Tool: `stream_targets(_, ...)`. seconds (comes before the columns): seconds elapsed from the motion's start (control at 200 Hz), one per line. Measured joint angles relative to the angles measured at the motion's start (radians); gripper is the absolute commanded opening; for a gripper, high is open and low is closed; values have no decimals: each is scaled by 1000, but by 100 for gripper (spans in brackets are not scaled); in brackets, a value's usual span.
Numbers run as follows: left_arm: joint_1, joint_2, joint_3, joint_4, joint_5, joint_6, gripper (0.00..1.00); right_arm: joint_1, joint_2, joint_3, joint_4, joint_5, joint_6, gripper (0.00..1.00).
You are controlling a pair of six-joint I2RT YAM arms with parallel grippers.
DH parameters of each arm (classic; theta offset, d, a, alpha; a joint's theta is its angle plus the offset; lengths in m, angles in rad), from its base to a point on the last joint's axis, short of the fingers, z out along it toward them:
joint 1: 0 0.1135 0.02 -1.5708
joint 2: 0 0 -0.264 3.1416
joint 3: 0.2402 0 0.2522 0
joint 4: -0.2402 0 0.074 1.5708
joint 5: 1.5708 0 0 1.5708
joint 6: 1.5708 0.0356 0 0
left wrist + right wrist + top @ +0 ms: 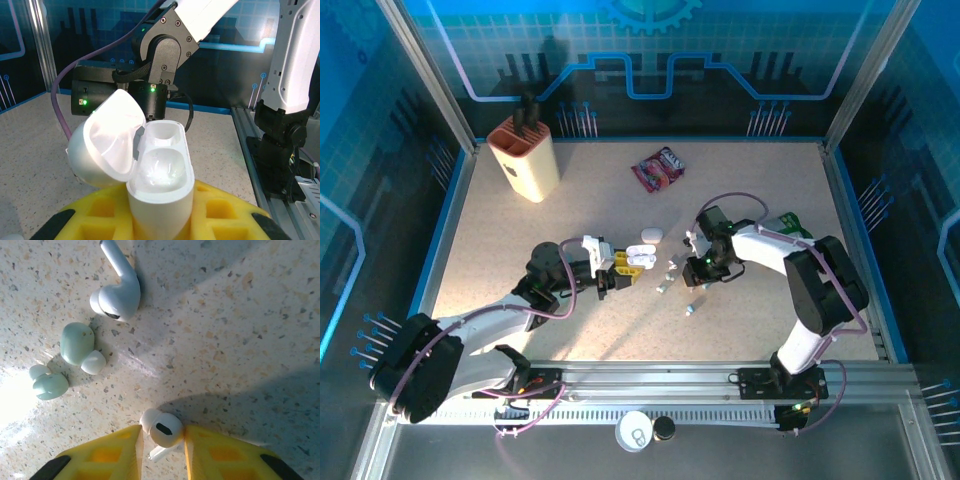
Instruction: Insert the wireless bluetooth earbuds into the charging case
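Note:
My left gripper (160, 220) is shut on a white charging case (161, 175), held upright between its yellow fingers with the lid (107, 142) swung open to the left. Both sockets of the case look empty. From above, this case (638, 258) sits left of the table's middle. My right gripper (161, 437) is closing on a white earbud (162, 428) just above the tabletop, its stem pointing back between the fingers. Loose earbuds lie ahead of it: a white stemmed one (117, 290) and two pale teal ones (77, 345) (49, 385). In the top view the right gripper (693, 266) hangs a little to the right of the case.
A second white case (650, 235), shut, lies just behind the held one. A beige knife block (525, 160) stands at the back left, a red snack packet (658, 168) at the back middle, and a green object (790, 224) by the right arm. Small earbuds (663, 287) dot the table's middle.

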Motion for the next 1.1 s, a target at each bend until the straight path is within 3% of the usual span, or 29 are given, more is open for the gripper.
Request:
stream_targets(0.52,0,1,0,0,0,3,14,0,1,8,17,-8,0,19)
stream_targets(1.101,25,8,-20,23,-6,-47,14,64,-573,-211,377,113,-105,17)
